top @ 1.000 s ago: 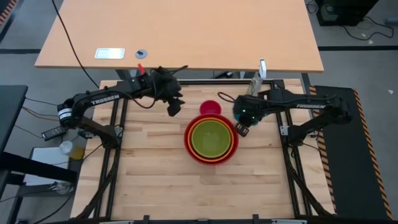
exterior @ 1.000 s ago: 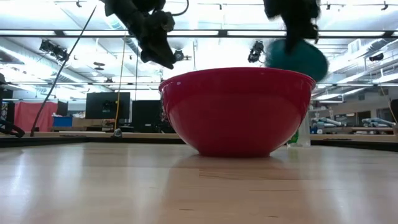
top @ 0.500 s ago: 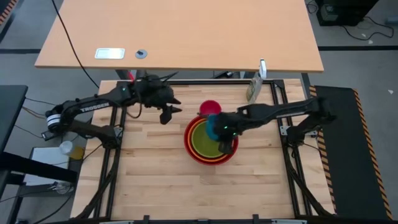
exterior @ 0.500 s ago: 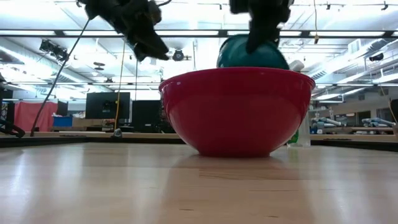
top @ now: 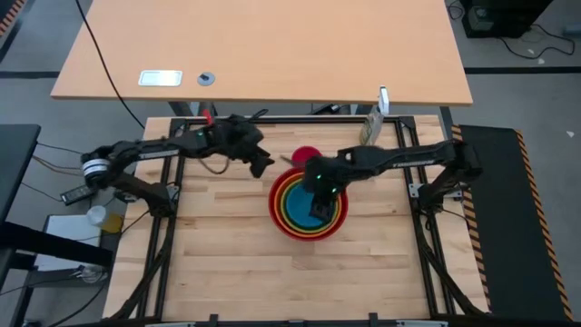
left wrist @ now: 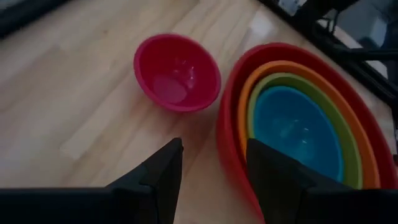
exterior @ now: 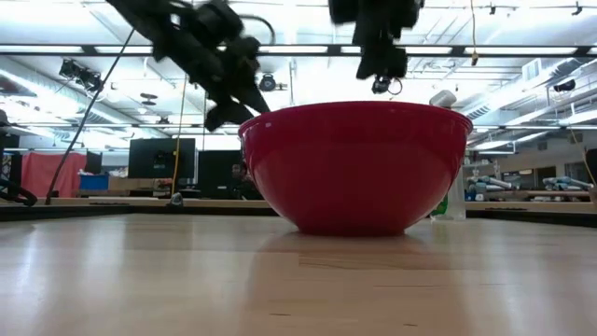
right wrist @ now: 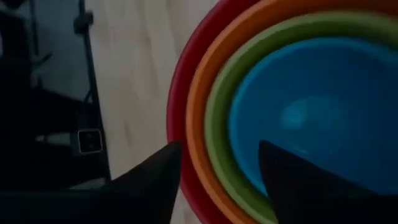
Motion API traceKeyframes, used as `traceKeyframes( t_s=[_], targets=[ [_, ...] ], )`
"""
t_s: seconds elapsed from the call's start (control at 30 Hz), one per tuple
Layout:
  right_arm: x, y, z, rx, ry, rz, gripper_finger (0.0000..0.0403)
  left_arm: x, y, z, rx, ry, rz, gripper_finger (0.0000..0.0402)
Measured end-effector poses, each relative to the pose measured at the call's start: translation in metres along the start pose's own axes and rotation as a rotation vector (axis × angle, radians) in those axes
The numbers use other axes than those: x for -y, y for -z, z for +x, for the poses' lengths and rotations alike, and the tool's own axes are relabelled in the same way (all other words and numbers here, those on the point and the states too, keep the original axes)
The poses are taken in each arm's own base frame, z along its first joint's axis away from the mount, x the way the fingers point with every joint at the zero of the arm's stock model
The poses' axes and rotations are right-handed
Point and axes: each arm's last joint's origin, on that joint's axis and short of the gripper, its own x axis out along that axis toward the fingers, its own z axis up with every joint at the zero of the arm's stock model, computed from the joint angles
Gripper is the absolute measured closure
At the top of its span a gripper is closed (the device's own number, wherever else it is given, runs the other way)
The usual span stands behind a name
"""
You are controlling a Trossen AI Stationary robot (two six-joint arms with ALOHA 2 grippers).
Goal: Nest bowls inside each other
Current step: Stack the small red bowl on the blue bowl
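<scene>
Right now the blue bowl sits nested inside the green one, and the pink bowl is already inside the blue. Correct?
Not quite. The blue bowl is nested in the green bowl, but the left wrist view shows the pink bowl on the table beside the stack.

Four bowls (top: 308, 205) nested mid-table, smallest bowl (top: 307, 156) just behind, seemingly touching

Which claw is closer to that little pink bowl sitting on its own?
The left claw. It hangs open just beside the pink bowl, which stands on the table next to the nested stack. The right claw, also open, is farther off, above the blue bowl inside the stack.
</scene>
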Motion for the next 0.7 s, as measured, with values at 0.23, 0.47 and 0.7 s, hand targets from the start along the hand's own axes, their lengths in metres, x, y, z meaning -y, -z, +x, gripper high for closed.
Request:
traceKeyframes(
  t_s=[0.23, 0.47, 0.7],
  targets=[
    [-0.002, 0.011, -0.066, 0.197, 0.223, 0.067, 0.0164, -0.022, -0.026, 0.056, -0.092, -0.040, -0.098, 0.0221],
    [-0.009, 0.036, -0.106, 0.303, 0.319, 0.165, 0.0173, -0.047, -0.051, 0.108, -0.212, -0.112, -0.184, 0.0221],
    [-0.017, 0.046, -0.109, 0.317, 0.356, 0.169, 0.0174, -0.059, -0.065, 0.145, -0.300, -0.141, -0.187, 0.0212]
  ],
)
